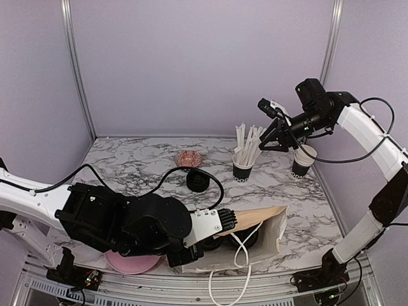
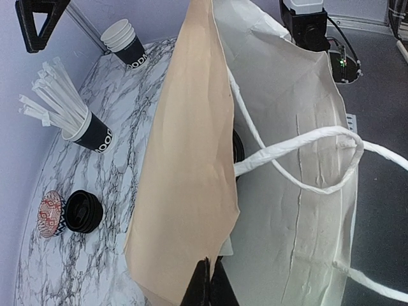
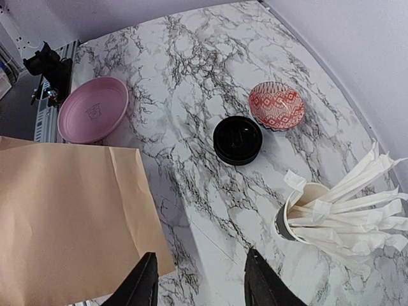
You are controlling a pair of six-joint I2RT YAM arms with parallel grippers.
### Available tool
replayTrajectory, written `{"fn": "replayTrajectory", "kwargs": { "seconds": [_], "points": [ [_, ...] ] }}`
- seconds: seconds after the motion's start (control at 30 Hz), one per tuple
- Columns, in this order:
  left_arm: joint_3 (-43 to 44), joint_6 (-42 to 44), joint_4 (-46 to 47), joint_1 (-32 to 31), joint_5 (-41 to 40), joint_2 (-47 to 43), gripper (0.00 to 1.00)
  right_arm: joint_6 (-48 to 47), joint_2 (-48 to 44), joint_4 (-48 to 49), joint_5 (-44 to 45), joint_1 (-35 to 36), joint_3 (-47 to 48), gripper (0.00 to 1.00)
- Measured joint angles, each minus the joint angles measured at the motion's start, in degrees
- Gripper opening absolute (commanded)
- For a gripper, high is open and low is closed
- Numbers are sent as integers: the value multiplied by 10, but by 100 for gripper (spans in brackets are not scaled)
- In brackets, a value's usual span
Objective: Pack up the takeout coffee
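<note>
marble table (image 1: 127, 167) | left tool (image 2: 207, 266) pinching paper bag (image 2: 191, 159) | right tool (image 3: 201, 256) spread

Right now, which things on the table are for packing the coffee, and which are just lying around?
For the job: stacked black paper cups; stack of round black plastic lids; brown paper bag with white handles; black cup of white straws.
Just lying about: red patterned bowl; pink round plate.

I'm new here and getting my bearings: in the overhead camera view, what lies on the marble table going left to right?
round pink plate → small red-patterned bowl → black cup stuffed with white wrapped straws → stack of small black paper cups, cream inside.
</note>
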Motion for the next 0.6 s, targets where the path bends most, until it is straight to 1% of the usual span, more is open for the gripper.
{"fn": "replayTrajectory", "kwargs": {
  "seconds": [0.17,0.3,0.43,0.57,0.6],
  "points": [
    [-5,-18,12,10,-41,-7,0,3,5,10,9,0,1,45],
    [10,-24,19,42,-58,0,0,12,9,24,26,-2,0,44],
    [30,-37,24,97,-55,14,12,25,9,50,52,-2,-1,44],
    [47,-56,26,152,-45,32,19,44,9,87,86,-3,-7,43],
    [51,-61,27,164,-43,37,23,48,9,96,94,-3,-10,43]
  ]
}}
